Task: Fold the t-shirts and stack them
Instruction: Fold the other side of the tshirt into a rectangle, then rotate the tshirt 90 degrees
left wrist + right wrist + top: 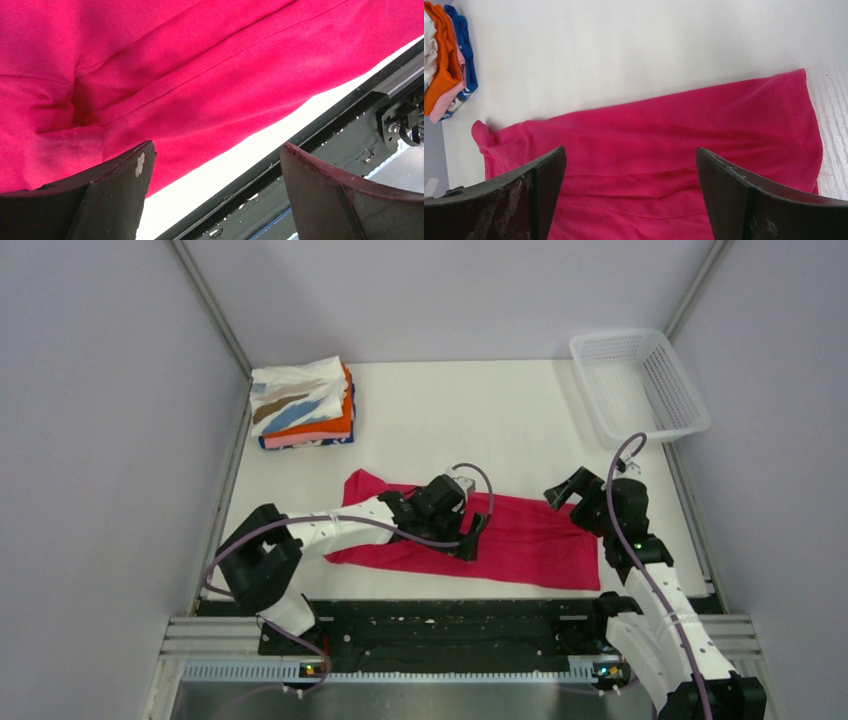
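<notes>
Both wide open, nothing held: left gripper [472,537] over the middle of the red shirt [535,535], right gripper [566,492] over its right end. Shirt's spread flat-ish and creased, with the folded stack [303,405] close behind its left end.

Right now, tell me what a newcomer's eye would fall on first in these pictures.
The magenta-red cloth t-shirt lying across the near middle of the white table stands out first, with the open left end effector over its middle and the open right end effector at its right end. Then come the stack of folded multicoloured cloth t-shirts in the far left corner and the white plastic mesh basket in the far right corner.
</notes>
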Robot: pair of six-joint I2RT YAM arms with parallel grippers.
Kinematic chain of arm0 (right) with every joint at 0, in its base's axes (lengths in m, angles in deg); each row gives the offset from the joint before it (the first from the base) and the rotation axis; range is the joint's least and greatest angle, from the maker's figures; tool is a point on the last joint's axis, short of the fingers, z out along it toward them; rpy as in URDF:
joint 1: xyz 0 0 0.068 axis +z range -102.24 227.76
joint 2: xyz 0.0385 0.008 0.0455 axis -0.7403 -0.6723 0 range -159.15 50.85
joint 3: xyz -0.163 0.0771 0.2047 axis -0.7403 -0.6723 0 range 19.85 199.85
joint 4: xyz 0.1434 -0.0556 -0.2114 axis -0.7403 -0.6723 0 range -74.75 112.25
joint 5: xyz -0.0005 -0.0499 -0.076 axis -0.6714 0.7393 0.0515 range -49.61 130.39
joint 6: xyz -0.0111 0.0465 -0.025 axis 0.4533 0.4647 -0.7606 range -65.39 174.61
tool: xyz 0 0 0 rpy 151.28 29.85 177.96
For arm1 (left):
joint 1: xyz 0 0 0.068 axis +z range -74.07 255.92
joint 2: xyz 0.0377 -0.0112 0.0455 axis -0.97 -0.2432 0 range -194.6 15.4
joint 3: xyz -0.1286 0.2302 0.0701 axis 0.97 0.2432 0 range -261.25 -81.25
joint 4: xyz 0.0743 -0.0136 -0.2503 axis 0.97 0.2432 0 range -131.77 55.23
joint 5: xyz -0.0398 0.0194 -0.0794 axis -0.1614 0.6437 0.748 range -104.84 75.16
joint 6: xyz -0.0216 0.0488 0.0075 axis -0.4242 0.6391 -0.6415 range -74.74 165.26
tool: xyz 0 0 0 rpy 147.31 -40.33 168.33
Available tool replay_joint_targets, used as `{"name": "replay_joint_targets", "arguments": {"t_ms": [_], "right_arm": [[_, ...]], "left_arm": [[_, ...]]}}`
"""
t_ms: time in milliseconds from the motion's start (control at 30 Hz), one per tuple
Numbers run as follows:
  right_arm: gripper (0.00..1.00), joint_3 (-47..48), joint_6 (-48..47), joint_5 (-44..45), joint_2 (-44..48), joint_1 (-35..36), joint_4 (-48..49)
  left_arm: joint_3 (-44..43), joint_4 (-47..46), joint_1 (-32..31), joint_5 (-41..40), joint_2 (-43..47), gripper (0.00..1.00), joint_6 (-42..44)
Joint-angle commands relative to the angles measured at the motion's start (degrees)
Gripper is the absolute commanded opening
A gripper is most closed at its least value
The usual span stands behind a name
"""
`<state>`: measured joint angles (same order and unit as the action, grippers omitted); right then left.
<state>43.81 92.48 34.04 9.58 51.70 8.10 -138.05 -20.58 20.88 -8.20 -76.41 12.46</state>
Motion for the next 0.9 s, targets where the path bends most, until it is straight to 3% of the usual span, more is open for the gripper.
{"name": "replay_joint_targets", "arguments": {"t_ms": [0, 133, 333, 433, 667, 867], "right_arm": [[0.99, 1.02, -2.02, -1.67, 0.57, -0.24, 1.80], [0.99, 0.72, -2.33, -1.73, -0.95, 1.01, 4.45], [0.99, 3.99, -5.63, 2.29, -13.14, 14.16, 10.99], [0.99, 5.78, -5.87, 2.81, -20.03, 18.57, 13.39], [0.99, 5.69, -5.17, 4.16, -30.58, 21.32, 22.02], [0.99, 7.37, -5.22, 10.28, -34.86, 24.26, 18.02]], "left_arm": [[0.95, -0.54, 0.43, -0.71, 9.46, 0.99, 1.10], [5.48, -1.63, 2.44, -9.08, 19.41, 0.99, -3.48], [18.22, -12.03, 23.45, 2.35, 21.32, 0.99, -13.03], [18.88, -18.29, 25.91, 2.98, 16.27, 0.99, -16.28], [8.75, -15.79, 29.54, -4.21, 1.74, 0.99, -19.29], [-7.34, -12.50, 30.59, -5.27, -15.21, 0.99, -19.35]]}}
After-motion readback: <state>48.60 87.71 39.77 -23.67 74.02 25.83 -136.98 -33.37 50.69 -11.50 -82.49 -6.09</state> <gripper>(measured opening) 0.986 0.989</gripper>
